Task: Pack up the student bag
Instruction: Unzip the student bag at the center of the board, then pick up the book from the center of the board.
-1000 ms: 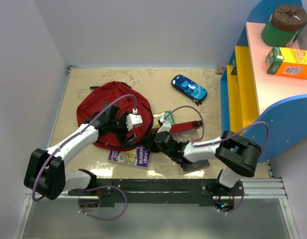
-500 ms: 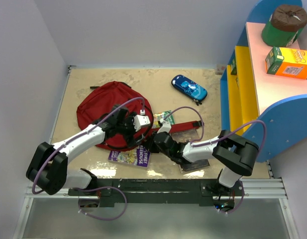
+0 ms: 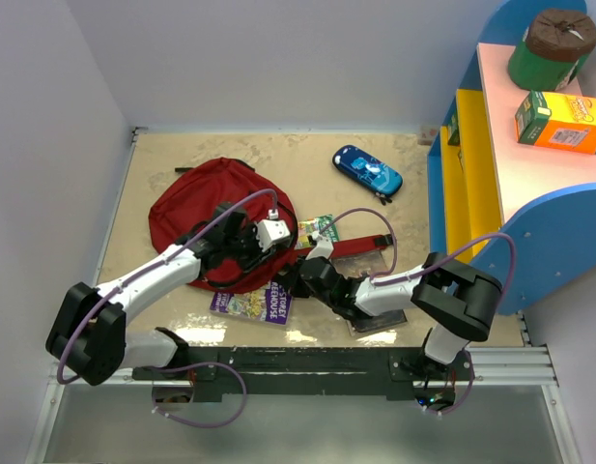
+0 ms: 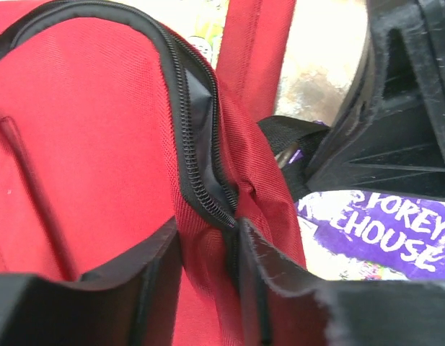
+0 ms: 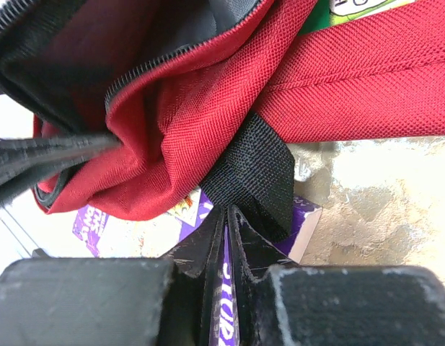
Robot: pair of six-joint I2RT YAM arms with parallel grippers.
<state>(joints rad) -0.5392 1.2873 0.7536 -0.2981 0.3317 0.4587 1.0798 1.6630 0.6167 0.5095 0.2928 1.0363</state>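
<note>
Gaping student bag (image 3: 186,208), grey lining (image 4: 199,101) showing inside

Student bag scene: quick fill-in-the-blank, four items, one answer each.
1. The student bag is made of ___ fabric.
2. The left gripper pinches the bag's edge beside its black ___.
3. The purple book lies partly ___ the bag.
4. The pencil case is coloured ___.

Missing words: red; zipper; under; blue.
</note>
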